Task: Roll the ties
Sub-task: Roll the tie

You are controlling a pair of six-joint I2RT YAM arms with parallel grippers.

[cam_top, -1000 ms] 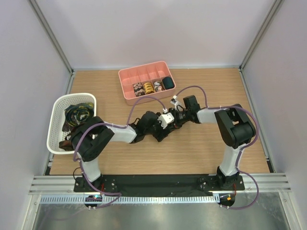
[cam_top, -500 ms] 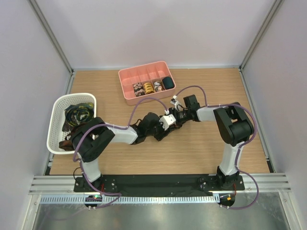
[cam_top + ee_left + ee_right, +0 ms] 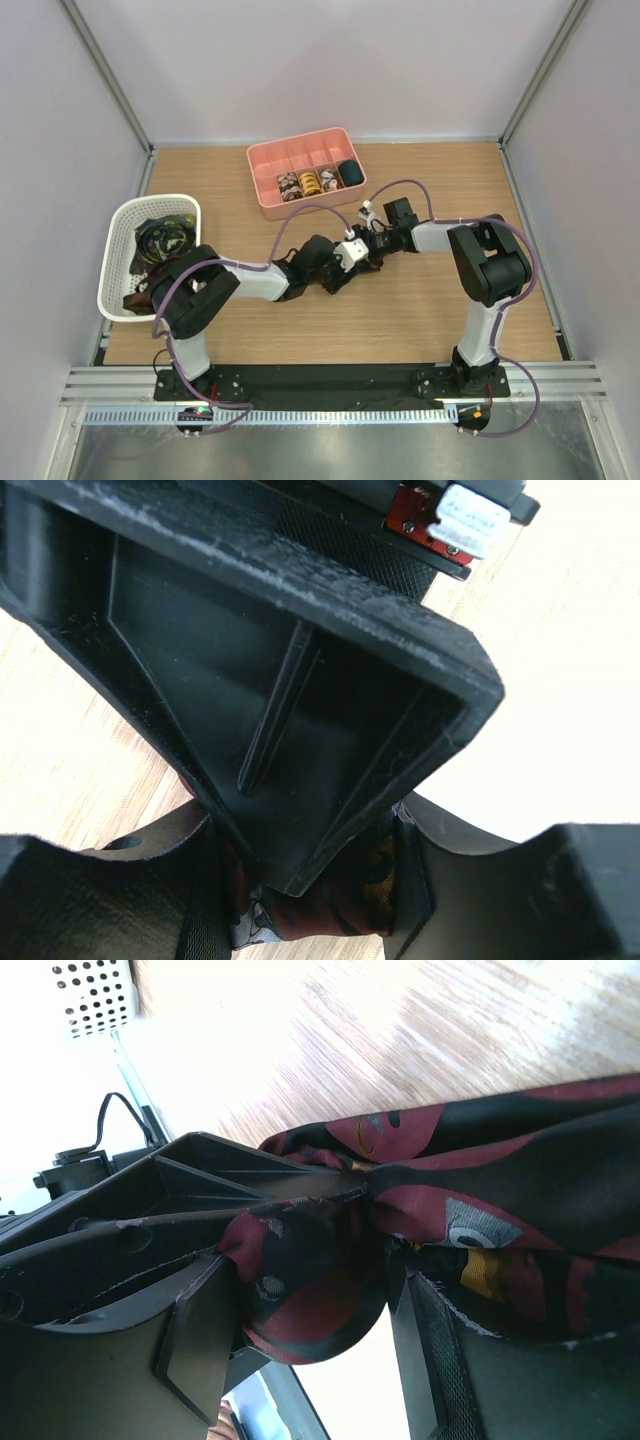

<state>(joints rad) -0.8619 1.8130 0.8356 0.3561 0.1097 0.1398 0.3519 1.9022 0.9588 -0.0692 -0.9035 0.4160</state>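
Evidently left hand point(image 3: 318, 912) pinches the bunched red tie point(image 3: 520, 1200) near the pink tray point(image 3: 256, 180); right hand's point(image 3: 310, 1355) grip unclear; keep the coil tight.

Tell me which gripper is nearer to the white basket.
Left, narrowly. The left gripper is right of the basket, at the tie mid-table; the right gripper meets it there from the farther side.

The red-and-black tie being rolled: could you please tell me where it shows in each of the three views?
Top external: not visible; covered where the left gripper and right gripper meet.
Left wrist: tie at bottom centre, between the fingers.
Right wrist: tie from centre to right edge, bunched between the fingers.
Shared landmark: the wooden table.
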